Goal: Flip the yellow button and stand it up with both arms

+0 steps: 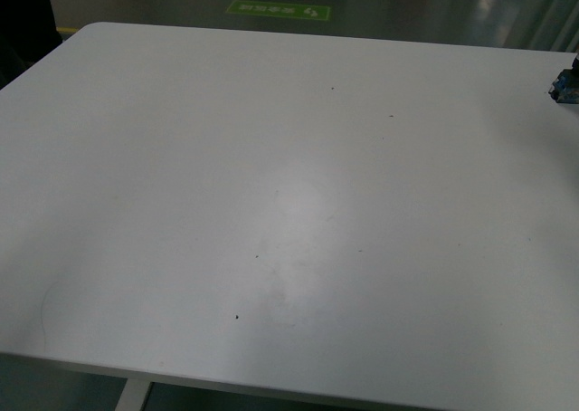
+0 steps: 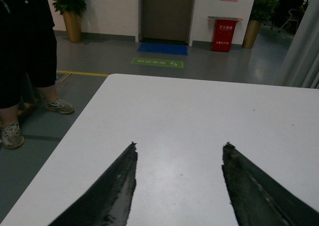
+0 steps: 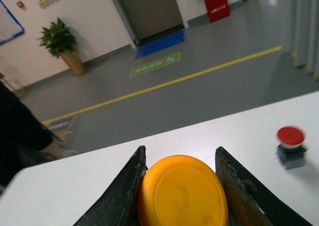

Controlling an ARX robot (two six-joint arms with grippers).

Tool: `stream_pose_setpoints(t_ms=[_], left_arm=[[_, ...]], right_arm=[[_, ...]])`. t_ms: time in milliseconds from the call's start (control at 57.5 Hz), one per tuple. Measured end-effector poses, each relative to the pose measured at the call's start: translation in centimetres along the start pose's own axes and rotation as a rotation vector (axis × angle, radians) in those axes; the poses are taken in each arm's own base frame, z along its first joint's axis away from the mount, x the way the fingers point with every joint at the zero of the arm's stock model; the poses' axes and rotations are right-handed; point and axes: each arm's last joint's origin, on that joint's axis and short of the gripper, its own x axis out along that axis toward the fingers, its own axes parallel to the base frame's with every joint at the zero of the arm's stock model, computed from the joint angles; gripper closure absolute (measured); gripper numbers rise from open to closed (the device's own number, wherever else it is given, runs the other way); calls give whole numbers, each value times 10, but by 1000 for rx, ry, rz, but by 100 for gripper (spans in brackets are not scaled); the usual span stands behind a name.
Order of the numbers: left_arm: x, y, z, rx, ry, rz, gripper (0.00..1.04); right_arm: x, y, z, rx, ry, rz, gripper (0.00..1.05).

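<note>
The yellow button [image 3: 182, 191] fills the near part of the right wrist view, its round orange-yellow cap facing the camera. My right gripper [image 3: 179, 154] is shut on it, one black finger pressed against each side of the cap; the button's body is hidden behind the cap. In the left wrist view my left gripper [image 2: 180, 145] is open, with only bare white table [image 2: 199, 111] between its fingers. Neither arm shows in the front view, and the yellow button is out of view there.
A red-capped switch [image 3: 290, 144] stands upright on the white table [image 3: 234, 131], and its blue-black base [image 1: 566, 83] peeks in at the front view's right edge. A person's legs [image 2: 25, 61] stand on the floor beside the table's edge.
</note>
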Motion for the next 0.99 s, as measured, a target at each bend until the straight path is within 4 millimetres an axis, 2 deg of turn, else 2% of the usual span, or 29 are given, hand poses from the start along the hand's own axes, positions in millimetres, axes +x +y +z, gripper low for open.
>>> stream_pose_setpoints(t_ms=[122, 296, 574, 783, 992], left_arm=[[0, 0, 0, 0, 0, 0, 33], [0, 0, 0, 2, 0, 0, 5], [0, 0, 0, 2, 0, 0, 7], [0, 0, 0, 2, 0, 0, 7], [0, 0, 0, 3, 0, 0, 7]], right_arm=[[13, -12, -15, -224, -3, -68, 70], [26, -31, -27, -420, 11, -146, 70], [47, -57, -40, -636, 77, -231, 70], [58, -85, -55, -672, 165, -292, 70], [64, -94, -67, -692, 217, -314, 70]])
